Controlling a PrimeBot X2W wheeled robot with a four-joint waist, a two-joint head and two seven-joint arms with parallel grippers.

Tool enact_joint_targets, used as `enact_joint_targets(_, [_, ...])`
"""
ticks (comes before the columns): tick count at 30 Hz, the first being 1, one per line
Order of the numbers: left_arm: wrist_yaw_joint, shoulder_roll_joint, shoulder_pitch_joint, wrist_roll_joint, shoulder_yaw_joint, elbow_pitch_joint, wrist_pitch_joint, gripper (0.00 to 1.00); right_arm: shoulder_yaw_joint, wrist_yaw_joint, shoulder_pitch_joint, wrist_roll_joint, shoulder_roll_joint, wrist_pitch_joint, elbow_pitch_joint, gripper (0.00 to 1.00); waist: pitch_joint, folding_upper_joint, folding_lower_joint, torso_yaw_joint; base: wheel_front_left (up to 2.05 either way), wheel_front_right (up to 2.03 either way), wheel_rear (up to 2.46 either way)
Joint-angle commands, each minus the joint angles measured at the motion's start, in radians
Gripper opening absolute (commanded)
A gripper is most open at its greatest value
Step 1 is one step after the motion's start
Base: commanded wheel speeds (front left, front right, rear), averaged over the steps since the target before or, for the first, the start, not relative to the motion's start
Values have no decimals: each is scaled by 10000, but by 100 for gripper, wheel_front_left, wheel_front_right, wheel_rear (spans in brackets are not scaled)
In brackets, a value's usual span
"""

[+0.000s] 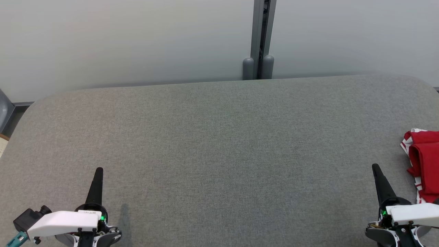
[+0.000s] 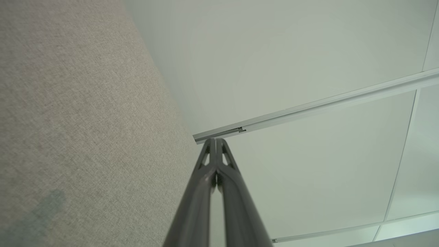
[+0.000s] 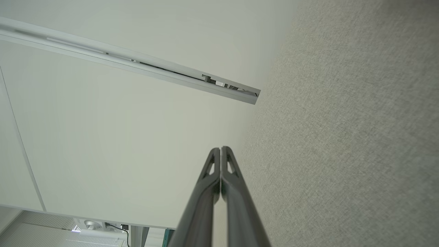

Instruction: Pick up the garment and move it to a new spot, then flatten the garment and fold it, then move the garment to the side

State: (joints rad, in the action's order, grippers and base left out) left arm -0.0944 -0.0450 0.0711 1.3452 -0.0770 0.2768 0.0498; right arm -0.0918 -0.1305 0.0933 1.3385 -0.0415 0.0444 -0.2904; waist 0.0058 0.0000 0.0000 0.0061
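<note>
— While the left hand (image 1: 98, 169) and right hand (image 1: 375, 166) sat low at the near corners, where was the garment (image 1: 425, 164)?
— Red with white striping, it lay folded at the right edge of the grey tabletop (image 1: 219, 137), just beside the right hand.
— Were the hands gripping anything?
— No. Both were clenched tight, fingers (image 2: 205, 192) pressed together, empty.

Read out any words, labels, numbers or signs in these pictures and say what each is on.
No text can be read.
Faint marking on the white housing behind the left claw: too small and blurred to read.
Red and white garment: no print visible.
</note>
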Motion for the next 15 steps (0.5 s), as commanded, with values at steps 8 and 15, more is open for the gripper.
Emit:
enact_joint_targets(8, [-155,-65,296,786,-150,-160,202,0,-104,-4,179,835,-103,242,211,0,-6,0,0,-14,0,0,0])
enact_joint_targets(15, [-228,-69,336,1351,-223,-217,326,0,-144,-4,181,1399,-109,394,300,0,-12,0,0,-26,0,0,0])
